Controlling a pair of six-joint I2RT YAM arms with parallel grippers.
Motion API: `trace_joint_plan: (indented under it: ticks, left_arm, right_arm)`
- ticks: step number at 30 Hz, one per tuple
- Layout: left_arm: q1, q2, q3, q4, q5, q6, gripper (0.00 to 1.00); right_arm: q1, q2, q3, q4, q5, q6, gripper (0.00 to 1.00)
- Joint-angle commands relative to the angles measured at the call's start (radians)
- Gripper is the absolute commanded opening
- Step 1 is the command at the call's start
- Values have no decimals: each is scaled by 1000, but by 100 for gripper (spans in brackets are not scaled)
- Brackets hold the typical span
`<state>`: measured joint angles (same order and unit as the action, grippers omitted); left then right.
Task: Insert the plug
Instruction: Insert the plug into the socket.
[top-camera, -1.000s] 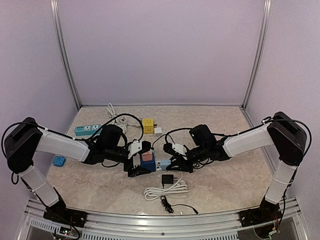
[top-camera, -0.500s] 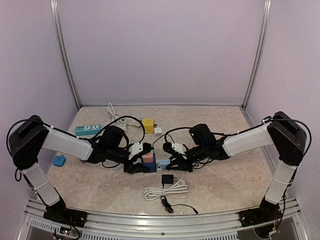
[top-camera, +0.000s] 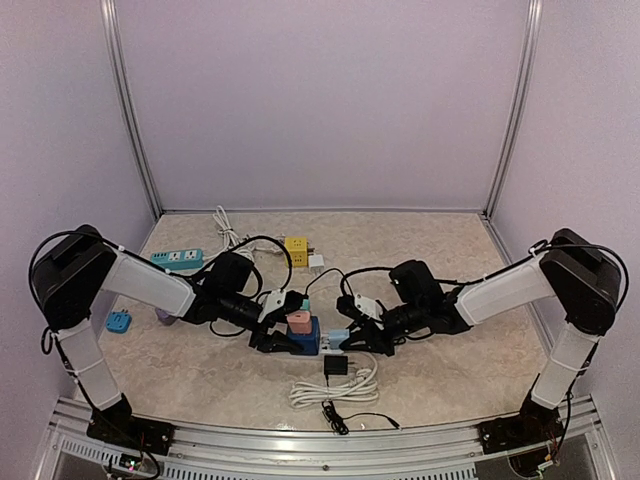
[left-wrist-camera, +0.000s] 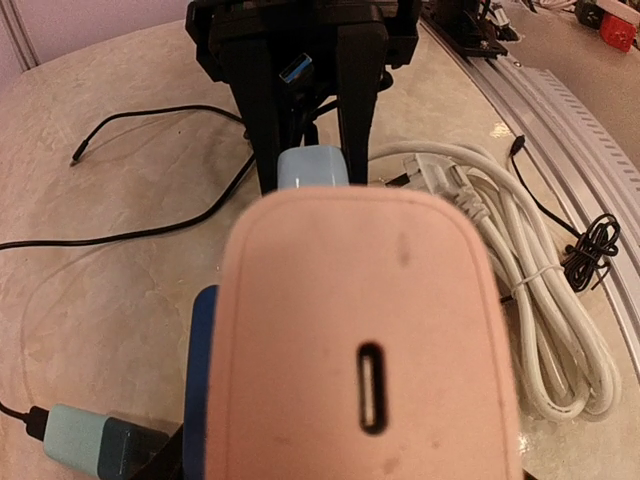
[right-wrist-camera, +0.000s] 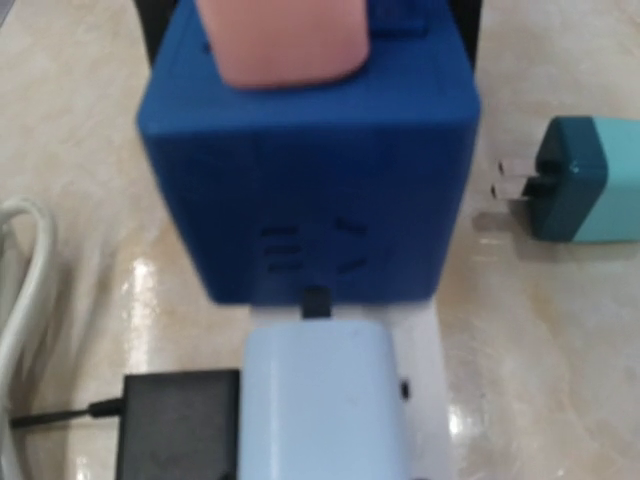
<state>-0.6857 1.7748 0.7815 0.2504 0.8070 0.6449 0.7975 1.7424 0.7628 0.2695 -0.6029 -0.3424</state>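
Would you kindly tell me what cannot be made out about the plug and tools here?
- Prongs of the light blue plug: right wrist view, seen only as a dark blur; depth in the blue cube socket unclear.
- Grip of the left tool on the cube: top view too small; left wrist view blocked by pink adapter.
- Fingers of the right tool: right wrist view, covered by the plug, cut by bottom edge.

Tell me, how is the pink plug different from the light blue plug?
Colour: the pink plug is pink, the light blue plug is pale blue.
Place: the pink plug sits on top of the blue cube; the light blue plug is down at the cube's side.
Hold: the right gripper pinches the light blue plug, not the pink plug.
Both are small blocks with rounded corners, at the same cube.
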Motion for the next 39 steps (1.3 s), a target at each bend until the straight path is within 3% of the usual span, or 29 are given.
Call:
trace_joint_plan:
  ticks: [1, 39]
  left_arm:
    - [-9, 61, 40, 1, 69, 43, 0]
    - [-25, 98, 47, 44, -25, 21, 0]
  right_arm:
    - [0, -5, -1, 74, -30, 30, 0]
    - [50, -20, -39, 258, -19, 172, 0]
